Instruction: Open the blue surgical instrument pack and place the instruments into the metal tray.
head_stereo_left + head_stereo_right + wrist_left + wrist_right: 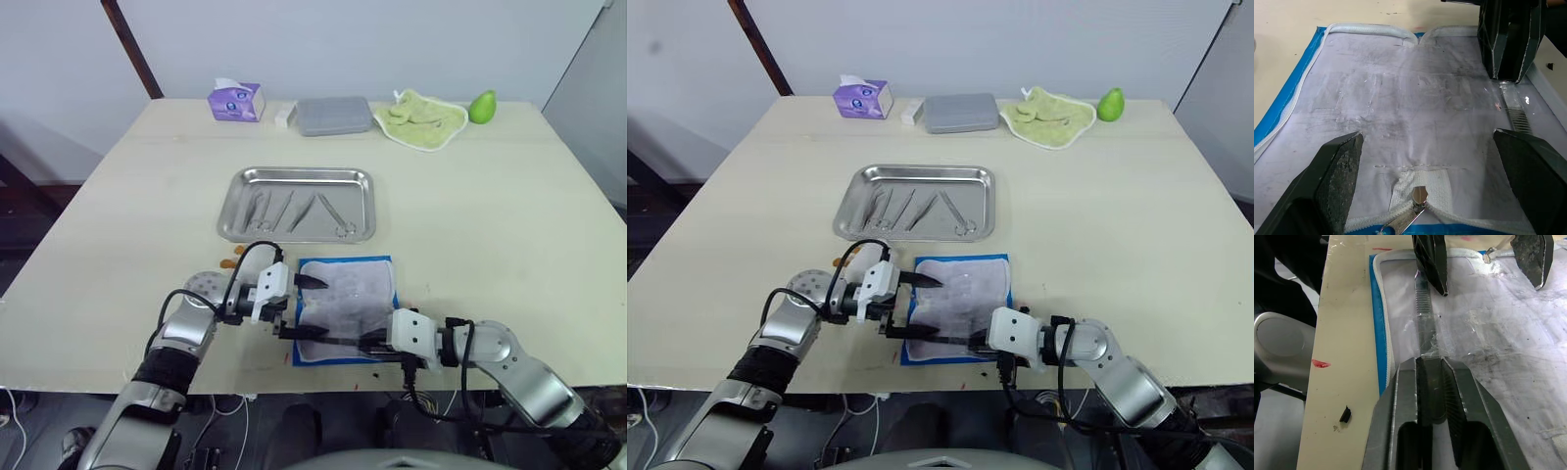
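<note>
The blue surgical instrument pack (349, 292) lies open near the table's front edge, its grey-white lining up and a zip around its rim. My left gripper (306, 309) stands open over the pack's left edge, fingers (1337, 181) spread wide above the lining. From the right edge, my right gripper (1430, 372) is shut on a thin ridged metal instrument (1423, 308) that lies on the lining. Behind the pack, the metal tray (299, 173) holds several slender instruments (294, 211).
Along the far edge are a purple tissue box (236, 101), a grey lidded box (333, 116), a green cloth (423, 119) and a green fruit (481, 106). Small orange bits (230, 262) lie left of the pack.
</note>
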Controlling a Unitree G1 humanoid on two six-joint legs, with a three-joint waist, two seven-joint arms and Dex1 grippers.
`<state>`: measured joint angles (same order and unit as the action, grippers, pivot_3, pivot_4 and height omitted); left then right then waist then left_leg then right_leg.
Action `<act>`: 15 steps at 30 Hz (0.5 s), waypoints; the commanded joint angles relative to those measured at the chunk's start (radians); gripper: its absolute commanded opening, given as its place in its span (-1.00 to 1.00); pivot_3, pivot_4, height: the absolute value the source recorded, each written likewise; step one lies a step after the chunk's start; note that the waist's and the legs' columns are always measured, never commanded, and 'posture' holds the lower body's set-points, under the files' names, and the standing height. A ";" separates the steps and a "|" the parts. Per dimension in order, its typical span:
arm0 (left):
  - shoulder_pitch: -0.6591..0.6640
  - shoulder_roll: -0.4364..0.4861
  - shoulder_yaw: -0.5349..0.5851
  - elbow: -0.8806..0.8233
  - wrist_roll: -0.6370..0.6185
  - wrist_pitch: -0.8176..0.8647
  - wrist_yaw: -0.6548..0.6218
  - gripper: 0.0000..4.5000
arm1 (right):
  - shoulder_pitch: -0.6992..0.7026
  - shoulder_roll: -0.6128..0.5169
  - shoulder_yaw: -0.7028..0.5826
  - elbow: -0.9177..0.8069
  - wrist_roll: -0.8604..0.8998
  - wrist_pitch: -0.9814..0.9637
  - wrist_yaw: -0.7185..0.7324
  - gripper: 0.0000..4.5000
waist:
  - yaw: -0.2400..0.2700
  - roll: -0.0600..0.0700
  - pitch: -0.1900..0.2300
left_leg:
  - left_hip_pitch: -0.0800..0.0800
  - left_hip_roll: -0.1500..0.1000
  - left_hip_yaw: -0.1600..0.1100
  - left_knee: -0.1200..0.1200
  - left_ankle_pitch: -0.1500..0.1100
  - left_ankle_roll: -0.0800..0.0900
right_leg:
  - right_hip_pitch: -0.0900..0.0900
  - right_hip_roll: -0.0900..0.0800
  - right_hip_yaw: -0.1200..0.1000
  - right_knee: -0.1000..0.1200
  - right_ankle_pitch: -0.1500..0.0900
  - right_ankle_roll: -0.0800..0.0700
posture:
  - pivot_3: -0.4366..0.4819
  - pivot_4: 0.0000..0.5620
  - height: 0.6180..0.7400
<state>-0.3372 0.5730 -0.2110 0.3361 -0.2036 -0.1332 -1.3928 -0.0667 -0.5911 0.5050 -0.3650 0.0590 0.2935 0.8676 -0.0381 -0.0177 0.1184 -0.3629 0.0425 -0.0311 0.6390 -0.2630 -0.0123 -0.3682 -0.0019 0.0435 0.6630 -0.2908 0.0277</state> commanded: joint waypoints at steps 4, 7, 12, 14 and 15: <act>0.023 0.000 -0.042 0.016 0.038 0.031 -0.004 1.00 | 0.035 -0.046 0.046 0.140 -0.091 0.073 -0.010 -0.95 | 0.000 0.000 0.000 | 0.003 0.000 0.000 -0.002 0.000 0.000 | 0.003 0.000 0.000 0.000 -0.001 -0.001 | -0.05 -0.47 1.00; 0.024 -0.001 -0.042 0.011 0.038 0.035 -0.002 1.00 | 0.027 -0.047 0.021 0.067 -0.072 0.099 -0.016 -0.95 | 0.001 0.001 0.001 | 0.003 0.000 0.000 -0.002 0.000 0.000 | 0.003 0.000 0.000 0.000 -0.001 -0.001 | -0.05 -0.47 1.00; 0.024 -0.005 -0.044 0.012 0.042 0.036 0.000 1.00 | 0.020 -0.070 0.001 -0.041 -0.053 0.149 -0.016 -0.95 | 0.005 0.003 0.004 | 0.001 -0.001 0.000 -0.002 0.000 0.000 | 0.003 -0.001 0.000 -0.001 -0.001 -0.001 | -0.05 -0.47 1.00; 0.023 -0.006 -0.045 0.014 0.044 0.035 0.001 1.00 | 0.016 -0.080 -0.008 -0.077 -0.045 0.172 -0.016 -0.95 | 0.007 0.004 0.005 | 0.001 -0.001 0.000 -0.002 0.000 0.000 | 0.002 -0.001 0.000 -0.001 -0.001 -0.001 | -0.05 -0.47 1.00; 0.022 -0.007 -0.046 0.017 0.045 0.034 0.001 1.00 | 0.014 -0.084 -0.013 -0.092 -0.041 0.184 -0.016 -0.95 | 0.008 0.004 0.006 | 0.000 -0.002 0.000 -0.002 0.000 0.000 | 0.002 -0.002 0.000 -0.001 -0.001 -0.001 | -0.05 -0.47 1.00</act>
<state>-0.3402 0.5602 -0.2167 0.3223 -0.2001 -0.1210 -1.3884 -0.0706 -0.6351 0.4978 -0.4749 0.0484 0.4121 0.8448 -0.0302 -0.0134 0.1242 -0.3637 0.0404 -0.0312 0.6374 -0.2631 -0.0124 -0.3671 -0.0039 0.0442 0.6620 -0.2914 0.0273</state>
